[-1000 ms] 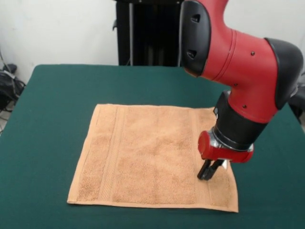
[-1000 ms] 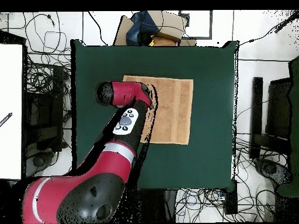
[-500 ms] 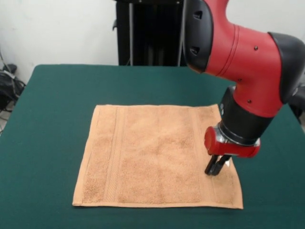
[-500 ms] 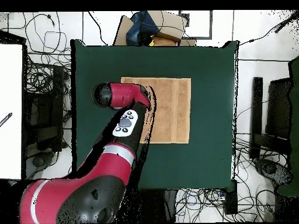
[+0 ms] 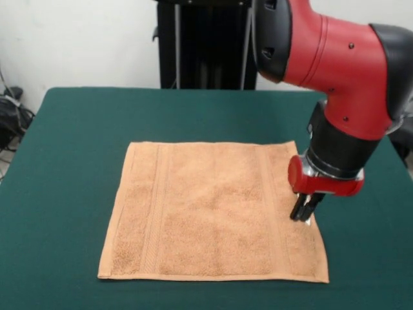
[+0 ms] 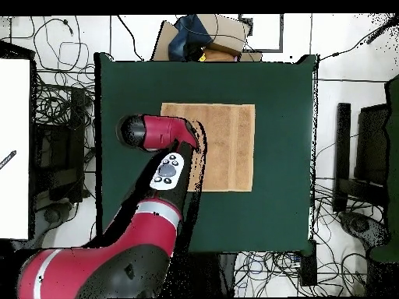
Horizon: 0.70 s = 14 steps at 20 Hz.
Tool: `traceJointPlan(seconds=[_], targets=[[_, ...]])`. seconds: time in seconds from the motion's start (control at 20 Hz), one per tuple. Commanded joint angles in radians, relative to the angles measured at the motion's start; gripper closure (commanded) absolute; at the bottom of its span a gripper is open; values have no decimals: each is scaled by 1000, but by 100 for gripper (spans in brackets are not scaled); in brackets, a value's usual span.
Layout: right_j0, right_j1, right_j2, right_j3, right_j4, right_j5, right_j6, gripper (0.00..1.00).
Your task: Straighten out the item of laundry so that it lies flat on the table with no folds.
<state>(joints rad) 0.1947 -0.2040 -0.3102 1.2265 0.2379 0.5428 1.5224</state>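
The light orange-brown towel (image 5: 206, 210) lies spread flat on the dark green table (image 5: 71, 161), with stripe bands near its left and right edges. I see no folds in it. My gripper (image 5: 304, 213) points down at the towel's right edge, about midway along it, fingers close together with nothing visibly between them. A small white bit, perhaps the tag, shows just below the tips. In the overhead view the towel (image 6: 227, 148) lies mid-table (image 6: 280, 93), and the red arm (image 6: 156, 132) covers its left edge and hides the gripper.
The black pedestal (image 5: 200, 45) stands behind the table's far edge. Cables and gear (image 5: 10, 116) lie off the left side. In the overhead view a cardboard box (image 6: 204, 35) sits beyond the table's top edge and cables cover the floor all round.
The gripper has moved right, from inside the right stripe band to the towel's right edge. The towel slid slightly right with it in the first half second, then stayed still.
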Motion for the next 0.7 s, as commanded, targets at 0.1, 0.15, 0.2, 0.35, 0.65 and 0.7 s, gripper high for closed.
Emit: traceJointPlan(seconds=[0.1,0.15,0.2,0.35,0.65,0.7], targets=[[-35,-70,145,209,-37,-108,130,100],[-43,-88,153,237,-39,-137,134,100],[-52,-108,163,270,-43,-161,133,100],[-80,-170,187,350,-59,-205,116,100],[-120,-242,201,408,-94,-177,69,100],[-128,-249,204,414,-101,-176,67,100]])
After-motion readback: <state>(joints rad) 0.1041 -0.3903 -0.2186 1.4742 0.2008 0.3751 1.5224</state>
